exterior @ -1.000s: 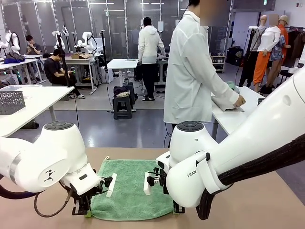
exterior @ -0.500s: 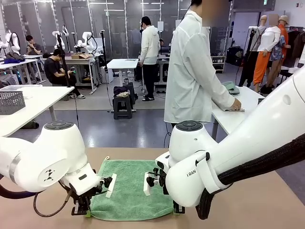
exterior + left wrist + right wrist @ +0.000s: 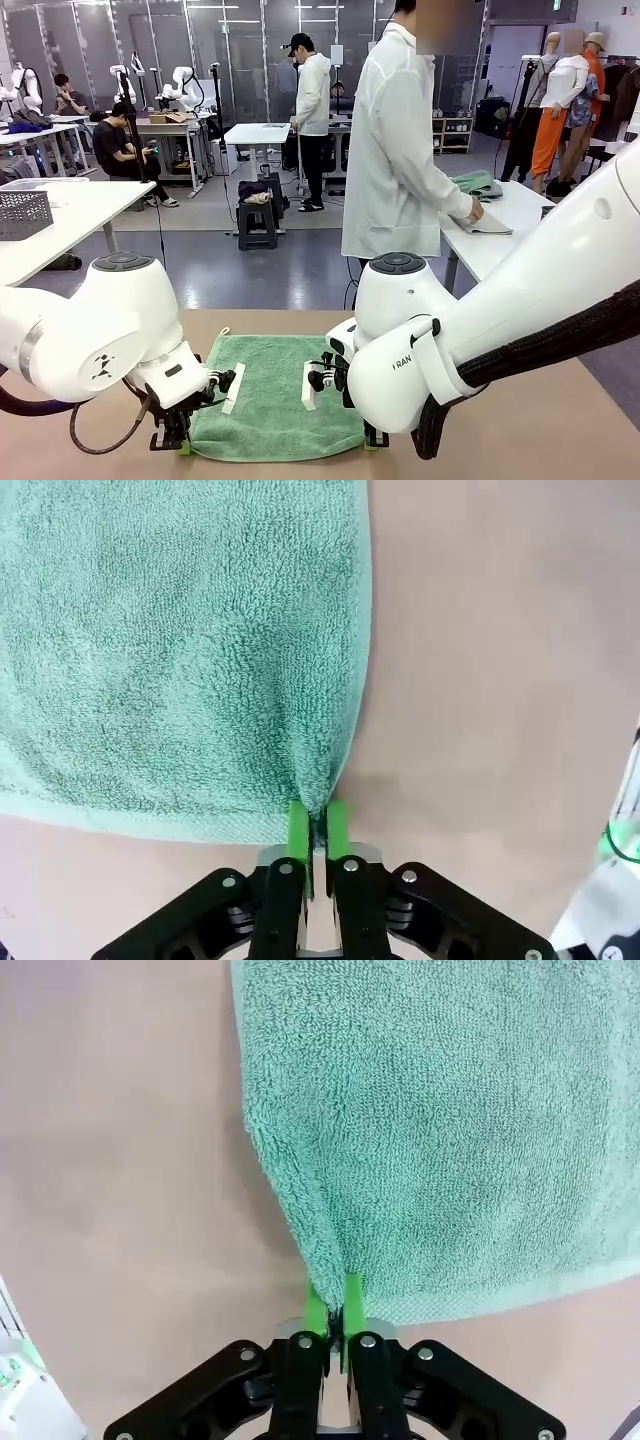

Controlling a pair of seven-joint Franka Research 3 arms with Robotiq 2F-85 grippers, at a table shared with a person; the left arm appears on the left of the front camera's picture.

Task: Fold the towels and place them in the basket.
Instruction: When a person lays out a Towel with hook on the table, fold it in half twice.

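My left gripper (image 3: 317, 825) is pressed together on one near corner of the mint green towel (image 3: 275, 395), and my right gripper (image 3: 334, 1300) pinches the other near corner. The towel lies flat on the tan table (image 3: 560, 430). On my right arm (image 3: 540, 290) I can read only the letters "RAN".

Flat green towel (image 3: 275, 390) on a tan table (image 3: 560, 420), left gripper (image 3: 182, 443) at its near left corner, right gripper (image 3: 372, 438) at its near right corner, person (image 3: 400, 150) in white coat beyond.
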